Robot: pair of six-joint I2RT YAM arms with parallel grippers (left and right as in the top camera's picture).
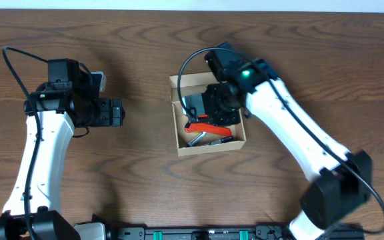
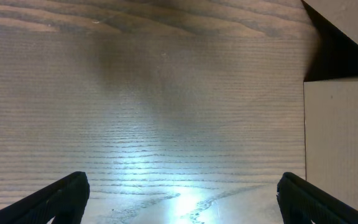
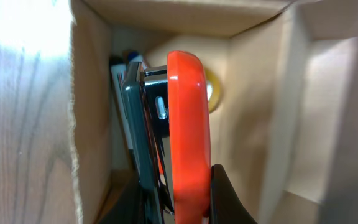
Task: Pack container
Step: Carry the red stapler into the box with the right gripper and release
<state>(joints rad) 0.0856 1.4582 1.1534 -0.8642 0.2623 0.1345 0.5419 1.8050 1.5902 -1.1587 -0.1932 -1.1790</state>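
The container (image 1: 209,148) is a small open tan cardboard box at mid-table. My right gripper (image 1: 220,107) is above it, shut on an orange and dark grey stapler-like tool (image 1: 209,129). In the right wrist view the tool (image 3: 188,124) stands on edge between my fingers (image 3: 179,205), close to the box's left wall (image 3: 92,112). My left gripper (image 1: 114,112) is open and empty, high over the table to the left of the box. In the left wrist view (image 2: 180,186) only bare wood lies between its fingers, with the box (image 2: 340,137) at the right edge.
Inside the box lie several pens or markers (image 1: 205,140) under the orange tool, and a yellow round thing (image 3: 214,90) shows behind it. The dark wooden table (image 1: 132,173) surrounds the box. A black rail (image 1: 192,233) runs along the front edge.
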